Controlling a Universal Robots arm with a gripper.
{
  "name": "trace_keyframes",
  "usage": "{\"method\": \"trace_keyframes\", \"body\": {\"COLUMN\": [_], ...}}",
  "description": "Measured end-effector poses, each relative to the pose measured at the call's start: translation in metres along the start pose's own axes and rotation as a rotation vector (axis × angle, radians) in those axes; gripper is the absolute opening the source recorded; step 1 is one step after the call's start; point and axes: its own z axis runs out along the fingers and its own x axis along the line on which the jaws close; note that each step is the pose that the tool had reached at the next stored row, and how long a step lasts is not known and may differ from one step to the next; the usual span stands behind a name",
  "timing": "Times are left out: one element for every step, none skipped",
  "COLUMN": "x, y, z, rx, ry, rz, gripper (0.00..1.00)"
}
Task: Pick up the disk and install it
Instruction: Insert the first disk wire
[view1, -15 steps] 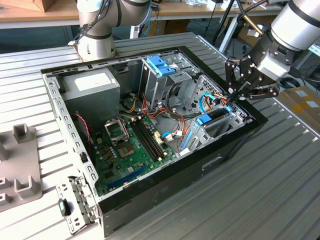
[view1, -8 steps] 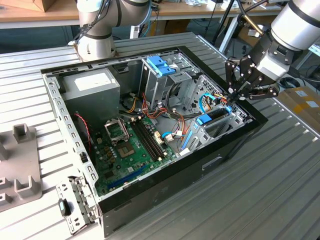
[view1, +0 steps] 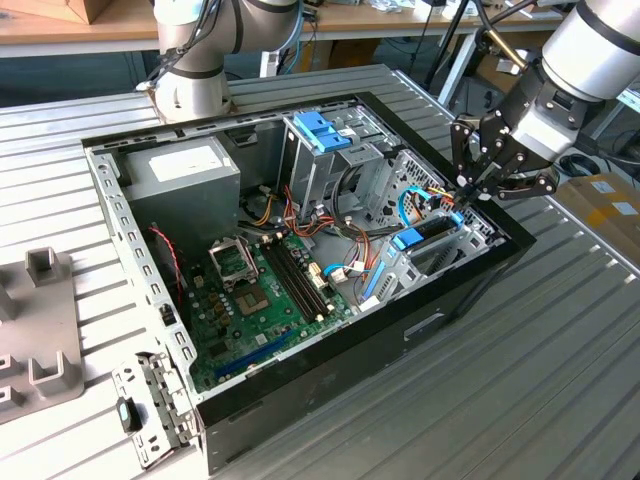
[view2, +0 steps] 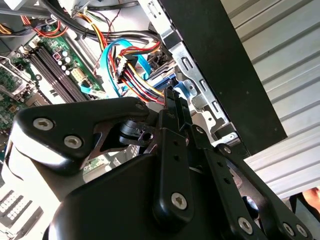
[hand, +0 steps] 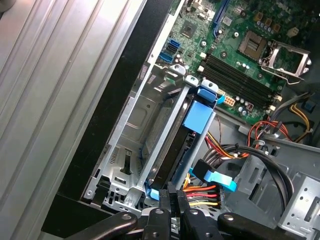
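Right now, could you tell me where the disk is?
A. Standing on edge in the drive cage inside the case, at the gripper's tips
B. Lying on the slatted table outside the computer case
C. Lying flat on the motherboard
A: the disk stands on edge in the drive cage, with the gripper at its end.

The arm (view1: 600, 45) is a thick rounded tube in pale silver-grey, ending in a black wrist section. A second light grey jointed column (view1: 195, 50) rises behind, with dark cables beside it. The tool (view1: 468, 185) is black, built of flat linked bars. In the second wrist view its glossy black body (view2: 75, 135) carries round silver screws (view2: 179, 201) at the link pivots.
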Motion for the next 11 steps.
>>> {"method": "trace_keyframes", "body": {"x": [0.0, 0.0, 0.0, 0.0, 0.0, 0.0, 0.0, 0.0, 0.0, 0.0, 0.0], "y": [0.0, 0.0, 0.0, 0.0, 0.0, 0.0, 0.0, 0.0, 0.0, 0.0, 0.0], "z": [0.0, 0.0, 0.0, 0.0, 0.0, 0.0, 0.0, 0.0, 0.0, 0.0, 0.0], "rx": [0.0003, 0.0004, 0.0006, 0.0008, 0.0011, 0.0014, 0.0016, 0.0019, 0.0022, 0.0025, 0.0027], "ry": [0.0002, 0.0003, 0.0004, 0.0006, 0.0006, 0.0007, 0.0008, 0.001, 0.0012, 0.0013, 0.0014], "rz": [0.002, 0.004, 0.006, 0.007, 0.009, 0.011, 0.013, 0.016, 0.018, 0.02, 0.022], "gripper": [0.17, 0.17, 0.17, 0.17, 0.17, 0.17, 0.17, 0.17, 0.17, 0.17, 0.17]}}
